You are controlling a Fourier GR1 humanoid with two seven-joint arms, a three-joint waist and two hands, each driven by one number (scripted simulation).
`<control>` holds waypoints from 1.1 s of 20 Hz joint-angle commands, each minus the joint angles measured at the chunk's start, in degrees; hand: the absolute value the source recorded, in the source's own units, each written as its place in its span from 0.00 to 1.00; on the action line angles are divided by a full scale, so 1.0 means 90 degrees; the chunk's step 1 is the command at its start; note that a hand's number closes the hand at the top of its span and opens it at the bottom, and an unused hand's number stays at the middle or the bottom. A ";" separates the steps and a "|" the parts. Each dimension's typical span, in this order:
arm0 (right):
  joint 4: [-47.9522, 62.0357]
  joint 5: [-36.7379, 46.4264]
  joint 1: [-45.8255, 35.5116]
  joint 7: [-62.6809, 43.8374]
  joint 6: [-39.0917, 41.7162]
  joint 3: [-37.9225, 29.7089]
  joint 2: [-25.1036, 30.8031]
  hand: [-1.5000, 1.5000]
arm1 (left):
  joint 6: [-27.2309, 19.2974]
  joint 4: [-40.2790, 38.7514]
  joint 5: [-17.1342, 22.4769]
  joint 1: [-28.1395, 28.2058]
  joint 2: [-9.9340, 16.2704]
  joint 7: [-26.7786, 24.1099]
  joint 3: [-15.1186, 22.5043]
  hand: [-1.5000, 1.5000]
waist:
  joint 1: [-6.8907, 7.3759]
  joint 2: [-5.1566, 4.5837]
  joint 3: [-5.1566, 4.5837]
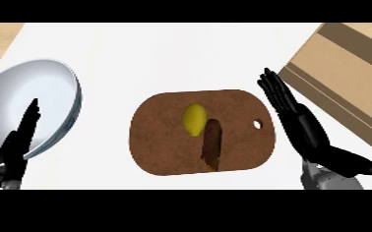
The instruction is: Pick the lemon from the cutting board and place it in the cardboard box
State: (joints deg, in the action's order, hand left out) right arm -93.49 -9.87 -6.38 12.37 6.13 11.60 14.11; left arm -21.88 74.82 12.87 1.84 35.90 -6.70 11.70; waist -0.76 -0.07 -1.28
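We note a white counter (189,54) filling the view, with a strip of tan surface past its edge at 10 o'clock. Three things sit directly on it. A brown board (163,142), rounded, with a small hole near its right end, lies just below centre. A white bowl (44,96) sits at 9 o'clock, cut by the left edge, well apart from the board. A cardboard box (341,69) sits at 2 o'clock, running out of frame.
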 commanded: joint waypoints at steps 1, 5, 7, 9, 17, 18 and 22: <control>-0.0783 0.0125 0.0012 -0.0677 -0.0415 -0.0280 0.0184 0.00 | 0.0294 0.0216 -0.0028 -0.0431 -0.0012 0.0074 0.0006 0.50 | -0.0009 0.0031 0.0137; -0.1407 0.0963 -0.0712 -0.1473 -0.1874 -0.0941 0.0255 0.00 | 0.0815 0.0964 -0.0175 -0.0997 -0.0007 -0.0429 0.0478 0.50 | -0.0421 0.0177 0.0090; -0.0975 0.2218 -0.0409 -0.2010 -0.1645 -0.0852 0.1497 0.00 | 0.1015 0.1043 -0.0081 -0.1056 -0.0085 -0.0430 0.0596 0.50 | -0.0676 0.0160 0.0006; -0.1434 0.2483 -0.0464 -0.2890 -0.2154 -0.0869 0.1277 0.00 | 0.1402 0.1408 0.0068 -0.1216 0.0024 -0.0282 0.0680 0.50 | -0.0307 0.0132 0.0093; -0.2780 0.4338 -0.0945 -0.4338 -0.1254 0.0404 0.1868 0.00 | 0.1971 0.1098 0.0123 -0.1896 -0.0075 -0.0096 0.0609 0.50 | 0.0013 0.0023 0.0124; -0.2894 0.4504 -0.0770 -0.4372 -0.1134 0.0608 0.1878 0.00 | 0.1509 0.1324 -0.0212 -0.1791 -0.0500 -0.0040 0.0918 0.50 | 0.0023 0.0031 0.0130; -0.2898 0.4792 -0.1653 -0.5883 -0.0039 0.1328 0.1793 0.00 | 0.1874 0.1106 -0.0103 -0.1952 -0.0320 -0.0108 0.0712 0.50 | 0.0118 0.0016 0.0118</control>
State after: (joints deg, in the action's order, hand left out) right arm -118.67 29.86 -16.34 -31.52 -1.44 18.30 29.67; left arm -6.66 85.94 11.73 -14.17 32.93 -7.76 18.88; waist -0.45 0.23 -0.19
